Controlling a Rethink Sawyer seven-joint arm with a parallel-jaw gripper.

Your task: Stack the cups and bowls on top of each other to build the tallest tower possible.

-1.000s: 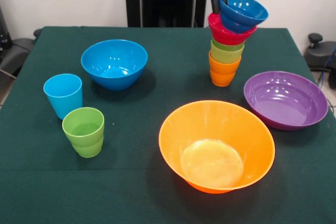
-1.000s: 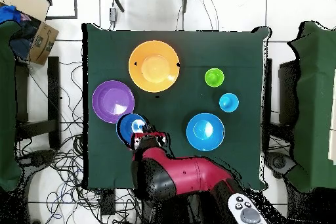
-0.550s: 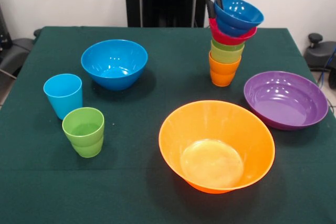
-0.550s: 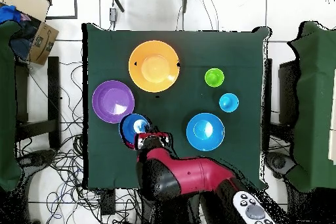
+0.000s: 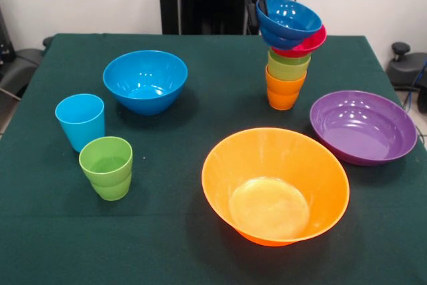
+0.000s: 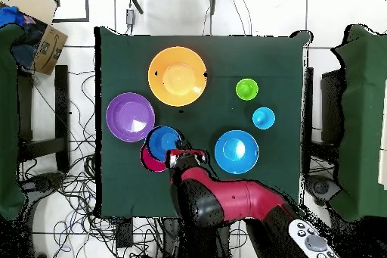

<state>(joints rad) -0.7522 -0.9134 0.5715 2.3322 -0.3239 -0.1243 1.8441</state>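
The tower stands at the back right of the table: an orange cup lowest, a lime green cup nested in it, and a small red bowl on top. My gripper is shut on the left rim of a small blue bowl. That bowl hangs tilted just above the red bowl and offset to its left. In the overhead view the blue bowl only partly overlaps the red bowl, with the gripper at its edge.
A larger blue bowl, a light blue cup and a green stepped cup stand on the left. The big orange bowl sits at the front, the purple bowl to the right of the tower.
The gripper has carried the small blue bowl leftward in the front view, from over the red bowl to partly off its left side. The tower has not moved.
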